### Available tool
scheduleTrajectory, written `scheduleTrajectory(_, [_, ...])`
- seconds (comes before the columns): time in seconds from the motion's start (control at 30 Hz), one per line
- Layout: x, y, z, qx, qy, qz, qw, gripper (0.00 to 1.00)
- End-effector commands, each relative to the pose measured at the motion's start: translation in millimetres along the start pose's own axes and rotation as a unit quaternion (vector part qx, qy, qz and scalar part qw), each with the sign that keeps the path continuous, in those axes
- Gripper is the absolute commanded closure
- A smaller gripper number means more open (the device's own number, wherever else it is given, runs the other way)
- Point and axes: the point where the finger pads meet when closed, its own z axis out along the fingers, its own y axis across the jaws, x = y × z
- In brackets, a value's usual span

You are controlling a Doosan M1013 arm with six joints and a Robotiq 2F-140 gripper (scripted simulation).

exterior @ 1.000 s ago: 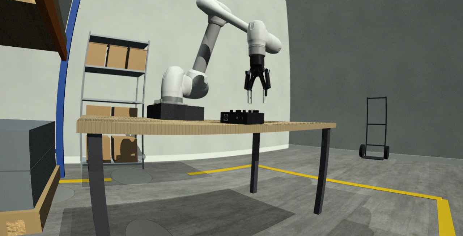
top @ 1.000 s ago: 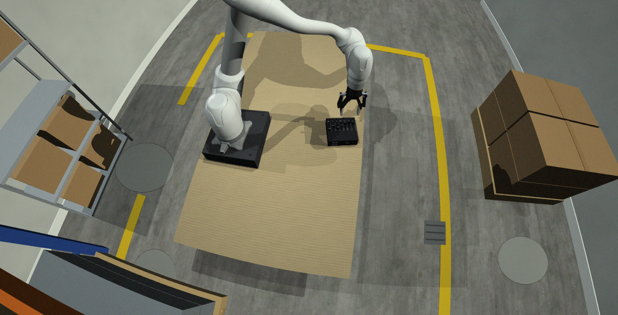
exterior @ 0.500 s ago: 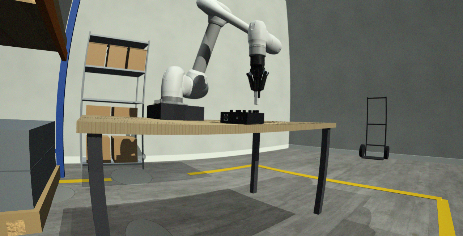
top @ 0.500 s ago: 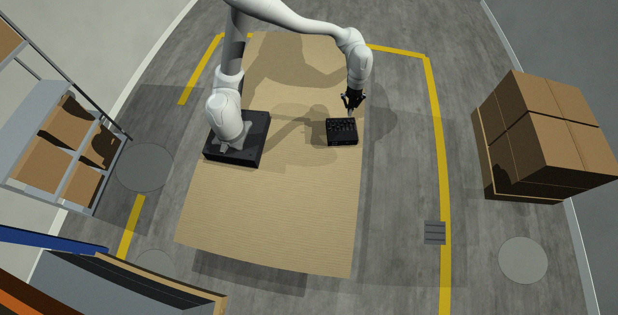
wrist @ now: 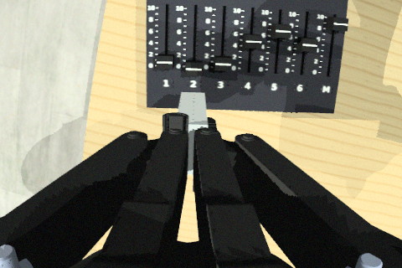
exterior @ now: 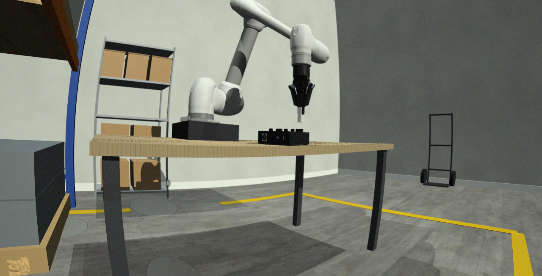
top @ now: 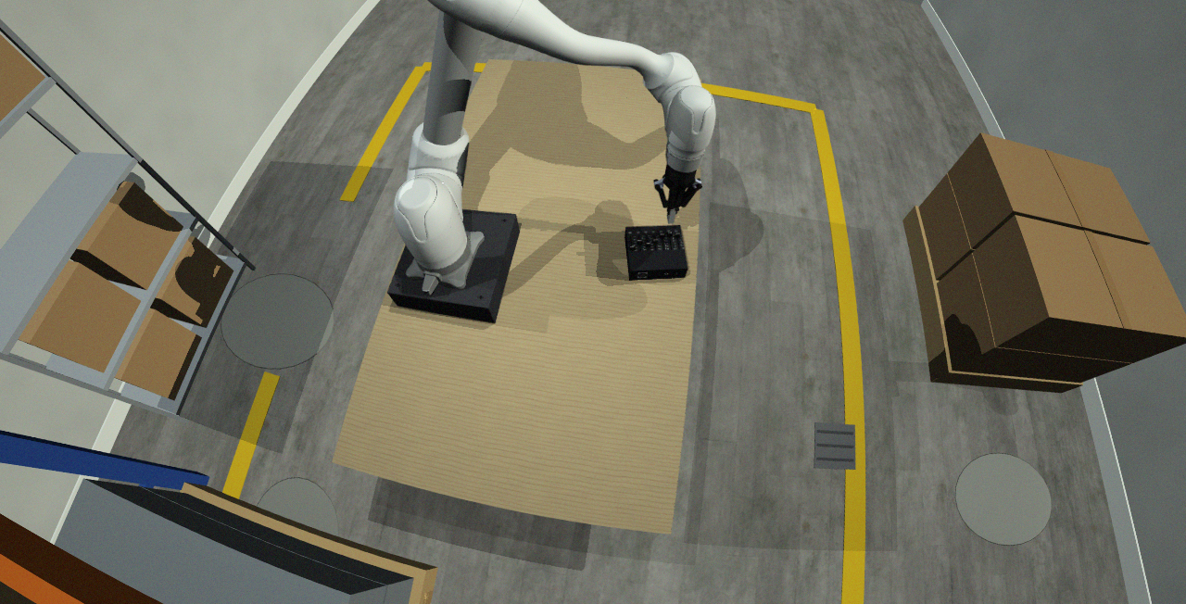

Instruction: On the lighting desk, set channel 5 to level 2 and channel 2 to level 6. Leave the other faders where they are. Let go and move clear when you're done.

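The lighting desk (wrist: 248, 17) is a black box on the wooden table, also seen in the top view (top: 656, 251) and the exterior view (exterior: 283, 136). It has faders 1 to 6 and a master. The channel 2 fader (wrist: 193, 66) sits near the bottom, about level 0. The channel 5 fader (wrist: 281, 32) sits high, about level 7. My gripper (wrist: 192, 111) is shut with nothing between the fingers. It hangs above the desk's near edge, in line with channel 2, and also shows in the top view (top: 670, 217) and the exterior view (exterior: 300, 117).
Fader 1 (wrist: 164, 62) and fader 3 (wrist: 223, 64) are low; fader 4 (wrist: 253, 42), fader 6 (wrist: 306, 46) and the master (wrist: 337, 23) are higher. The arm's black base (top: 454, 265) stands left of the desk. The table's right edge lies just beyond the desk.
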Motion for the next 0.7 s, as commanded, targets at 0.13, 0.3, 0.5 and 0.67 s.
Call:
scheduleTrajectory(0.13, [0.0, 0.0, 0.2, 0.0, 0.0, 0.0, 1.0, 0.9])
scheduleTrajectory(0.3, [0.0, 0.0, 1.3, 0.0, 0.0, 0.0, 1.0, 0.9])
scheduleTrajectory(0.5, [-0.1, 0.0, 3.9, 0.0, 0.0, 0.0, 1.0, 0.9])
scheduleTrajectory(0.67, [-0.1, 0.0, 5.6, 0.0, 0.0, 0.0, 1.0, 0.9])
